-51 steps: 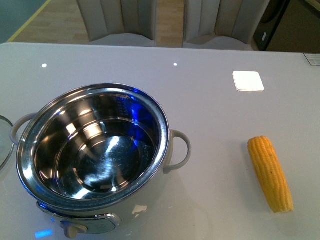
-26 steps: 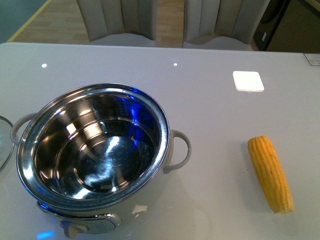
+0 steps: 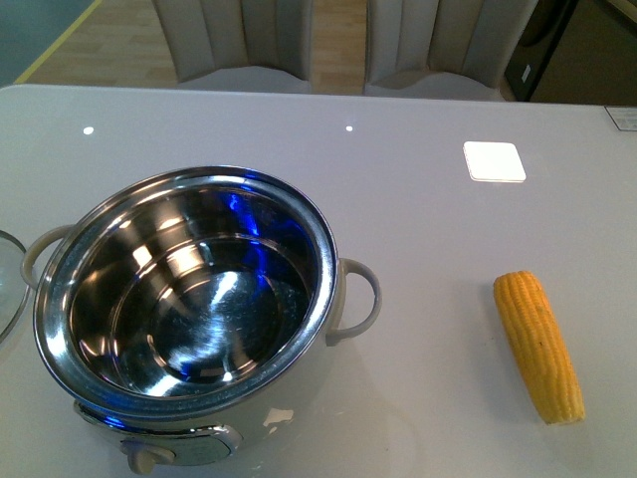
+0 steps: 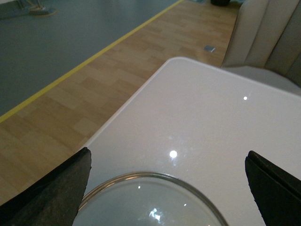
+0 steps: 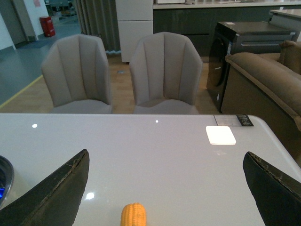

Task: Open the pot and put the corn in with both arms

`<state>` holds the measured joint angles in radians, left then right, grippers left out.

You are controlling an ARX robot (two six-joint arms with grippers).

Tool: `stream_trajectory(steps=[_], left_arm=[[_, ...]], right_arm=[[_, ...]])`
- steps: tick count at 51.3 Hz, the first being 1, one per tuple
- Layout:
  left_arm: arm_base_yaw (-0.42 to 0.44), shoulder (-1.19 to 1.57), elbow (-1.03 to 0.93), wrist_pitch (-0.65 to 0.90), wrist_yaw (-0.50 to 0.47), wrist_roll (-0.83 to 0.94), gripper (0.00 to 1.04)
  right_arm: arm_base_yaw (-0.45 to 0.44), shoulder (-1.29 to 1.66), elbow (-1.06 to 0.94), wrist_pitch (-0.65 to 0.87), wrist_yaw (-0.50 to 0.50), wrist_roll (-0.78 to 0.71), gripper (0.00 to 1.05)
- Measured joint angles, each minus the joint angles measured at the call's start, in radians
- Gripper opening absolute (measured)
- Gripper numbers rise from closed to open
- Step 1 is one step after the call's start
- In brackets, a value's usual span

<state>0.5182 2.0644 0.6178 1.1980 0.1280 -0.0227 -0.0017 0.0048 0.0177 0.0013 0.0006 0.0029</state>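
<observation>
The pot (image 3: pixel 189 309) stands uncovered at the front left of the white table, its shiny steel bowl empty, loop handles on both sides and a knob at the front. Its glass lid (image 3: pixel 8 284) lies flat on the table left of the pot, cut off by the frame edge; the lid's rim (image 4: pixel 150 181) shows between the fingers of my open left gripper (image 4: pixel 167 186). The yellow corn (image 3: pixel 538 346) lies on the table at the right. My open right gripper (image 5: pixel 167 188) is held high, short of the corn. Neither arm appears in the front view.
A white square pad (image 3: pixel 494 160) lies at the back right of the table. Two grey chairs (image 5: pixel 120 70) stand behind the far edge. The table's left corner (image 4: pixel 174 61) drops to a wooden floor. A sofa (image 5: pixel 268 80) and dark cabinet are beyond the right side.
</observation>
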Motion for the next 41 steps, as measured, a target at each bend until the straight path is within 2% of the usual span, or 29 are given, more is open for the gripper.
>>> stream_trajectory(steps=[15, 23, 41], left_arm=[[-0.016, -0.379, -0.152, -0.145, 0.046, -0.023, 0.98], [-0.044, -0.718, -0.279, -0.324, 0.068, -0.052, 0.98], [-0.045, -1.134, -0.376, -0.629, 0.106, -0.073, 0.98]], right_arm=[[0.0, 0.0, 0.0, 0.0, 0.0, 0.0, 0.96], [0.0, 0.0, 0.0, 0.0, 0.0, 0.0, 0.96], [0.0, 0.0, 0.0, 0.0, 0.0, 0.0, 0.96]])
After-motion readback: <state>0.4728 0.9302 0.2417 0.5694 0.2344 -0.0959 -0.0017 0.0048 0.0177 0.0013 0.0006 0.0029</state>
